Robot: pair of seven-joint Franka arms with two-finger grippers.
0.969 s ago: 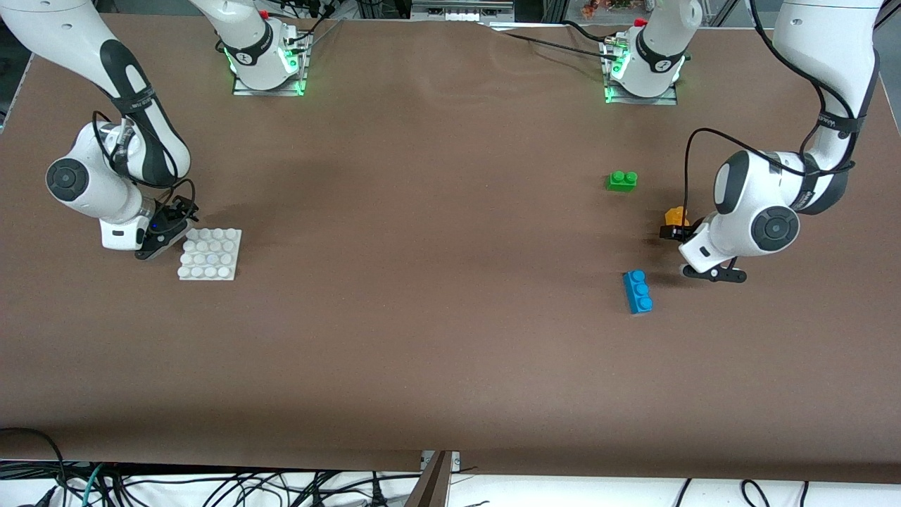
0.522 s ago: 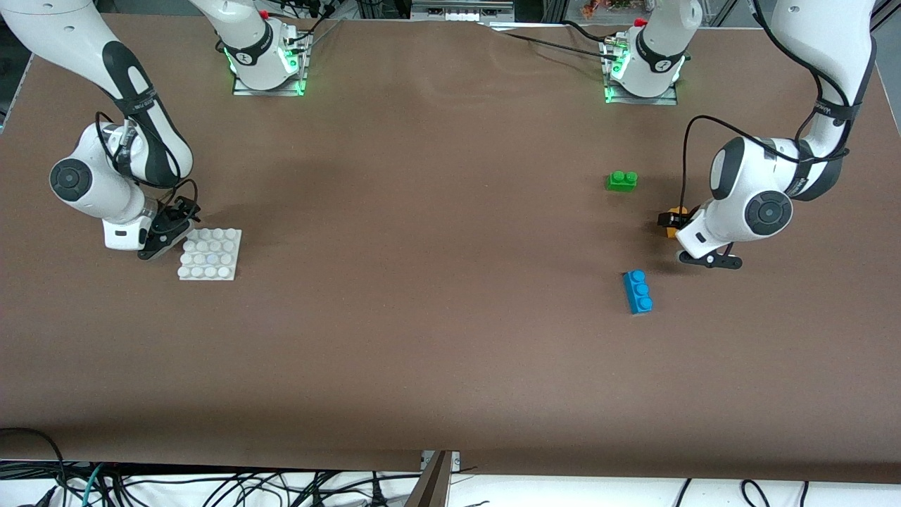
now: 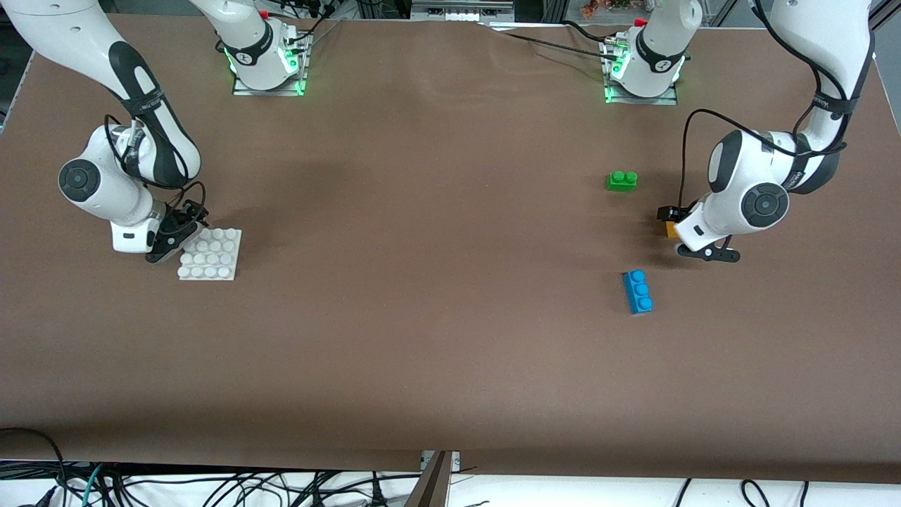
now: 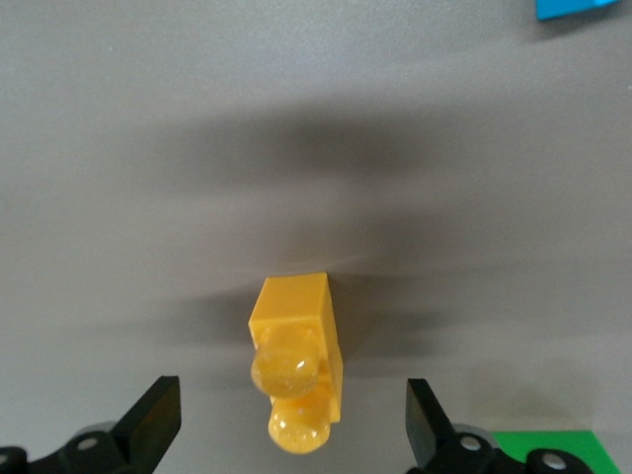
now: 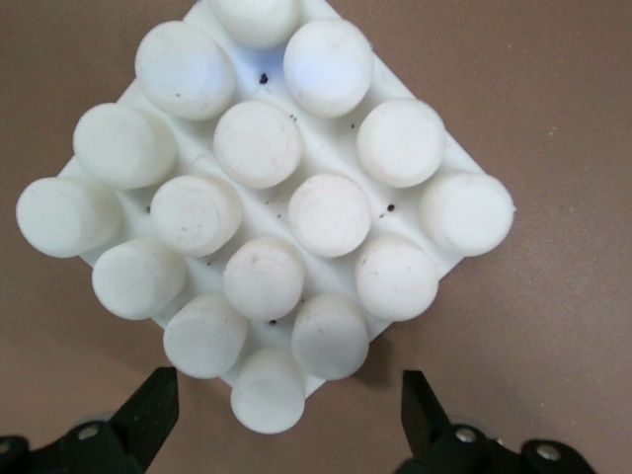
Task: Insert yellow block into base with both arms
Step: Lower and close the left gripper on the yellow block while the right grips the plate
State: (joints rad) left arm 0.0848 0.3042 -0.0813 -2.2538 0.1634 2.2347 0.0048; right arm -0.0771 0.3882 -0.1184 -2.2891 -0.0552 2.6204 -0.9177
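The yellow block [image 3: 669, 229] lies on the table at the left arm's end, mostly hidden under the left wrist. In the left wrist view the block [image 4: 296, 346] shows its two studs between the spread black fingers. My left gripper [image 3: 676, 225] [image 4: 288, 430] is open around it, not touching. The white base [image 3: 210, 253] lies flat at the right arm's end. My right gripper [image 3: 179, 236] [image 5: 286, 415] is open, low at the base's corner. In the right wrist view the base [image 5: 267, 207] has one corner stud between the fingers.
A green two-stud brick [image 3: 622, 181] lies farther from the front camera than the yellow block; its corner shows in the left wrist view [image 4: 543, 449]. A blue three-stud brick [image 3: 638, 291] lies nearer, with an edge in the left wrist view [image 4: 573, 8].
My left gripper has moved over the yellow block, which now shows less from the front. My right gripper has shifted slightly closer to the base's corner.
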